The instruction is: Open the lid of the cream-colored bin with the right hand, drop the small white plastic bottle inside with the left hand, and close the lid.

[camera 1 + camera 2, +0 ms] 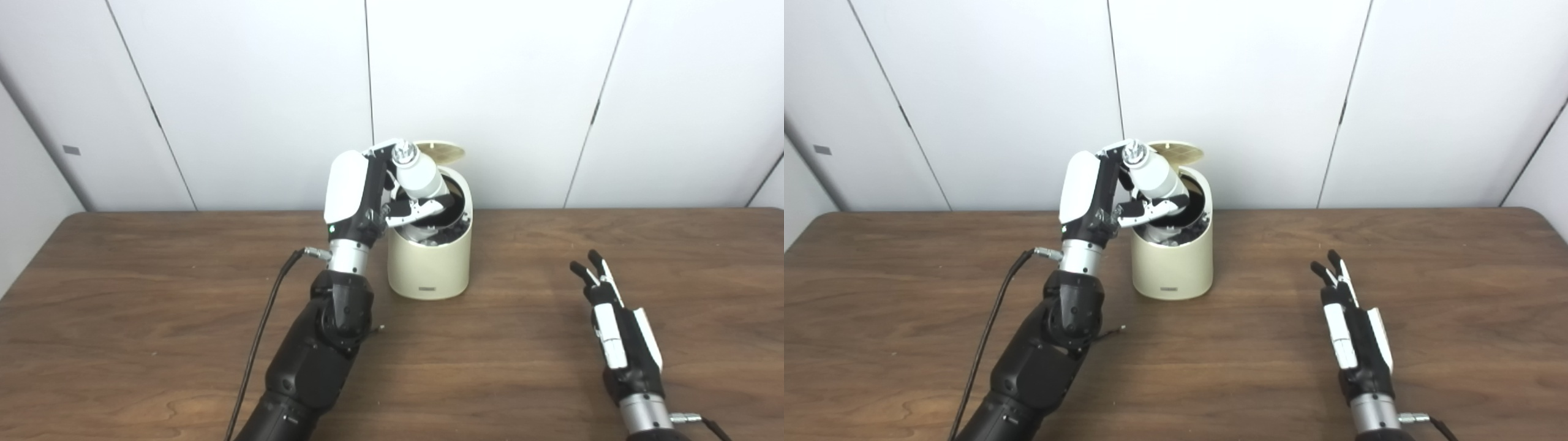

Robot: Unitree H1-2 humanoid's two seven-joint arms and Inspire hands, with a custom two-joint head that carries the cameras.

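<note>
The cream-colored bin stands at the back middle of the table with its lid tipped up behind the opening. My left hand is raised at the bin's left rim, shut on the small white plastic bottle, which is tilted over the dark opening with its cap end up. In the right eye view the same bottle leans over the bin. My right hand rests low over the table at the right, well apart from the bin, fingers stretched out and holding nothing.
The brown wooden table runs the width of the view. White wall panels stand close behind the bin. A black cable hangs from my left wrist over the table.
</note>
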